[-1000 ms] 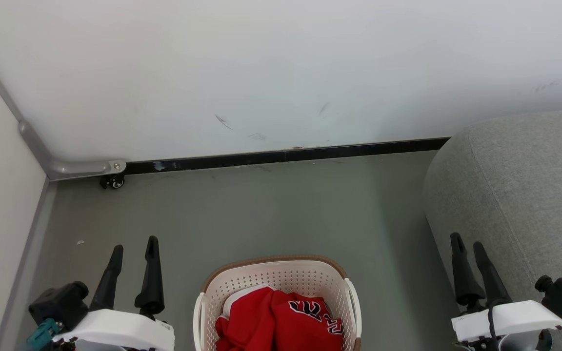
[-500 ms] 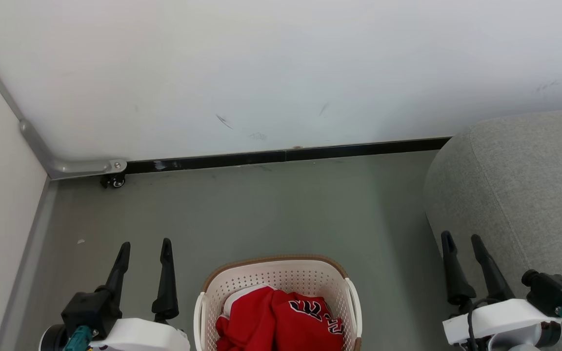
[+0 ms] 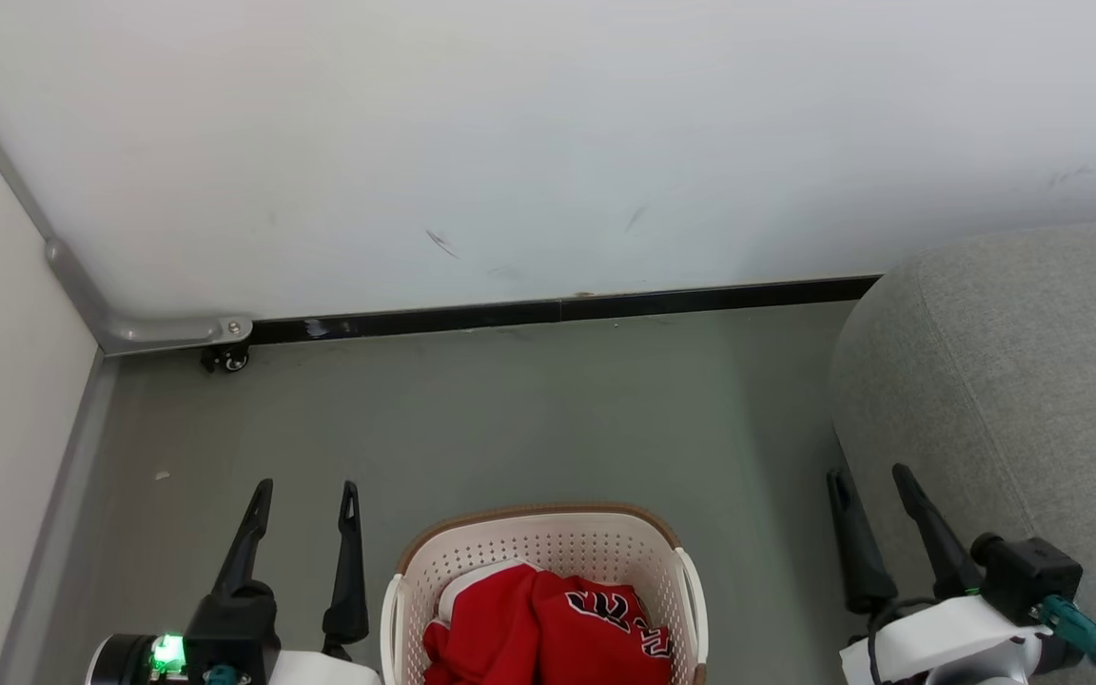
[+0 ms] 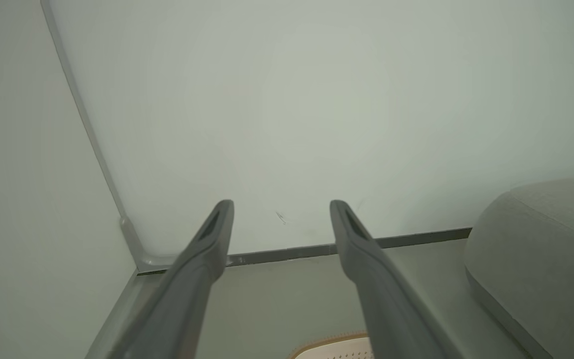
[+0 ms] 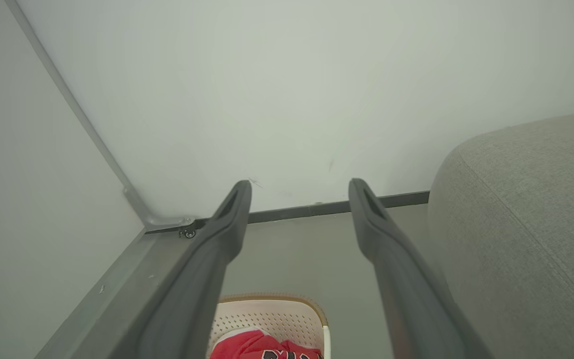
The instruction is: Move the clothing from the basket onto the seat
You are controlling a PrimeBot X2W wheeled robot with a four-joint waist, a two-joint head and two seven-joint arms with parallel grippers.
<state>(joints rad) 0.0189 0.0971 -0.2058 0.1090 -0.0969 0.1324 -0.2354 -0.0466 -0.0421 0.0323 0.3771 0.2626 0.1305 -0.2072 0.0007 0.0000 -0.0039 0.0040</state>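
Note:
The red clothing (image 3: 548,633) with white trim and black lettering lies bunched in the cream perforated basket (image 3: 548,533) on the floor at the bottom centre; it also appears as clothing (image 5: 262,349) in the basket (image 5: 272,311) in the right wrist view. The grey seat (image 3: 1014,381) stands at the right, seen too as seat (image 5: 526,224) and seat (image 4: 541,249). My left gripper (image 3: 306,487) hangs open left of the basket, empty. My right gripper (image 3: 869,473) is open and empty between basket and seat.
A white wall with a black baseboard (image 3: 557,309) runs behind. A side panel closes off the left, with a metal foot and small caster (image 3: 225,357) at the corner. Grey floor (image 3: 529,409) lies between the basket and the wall.
Both grippers have swung inward toward the basket, with their wrists turning. The head view has shifted slightly, so the scene sits a little lower in the picture.

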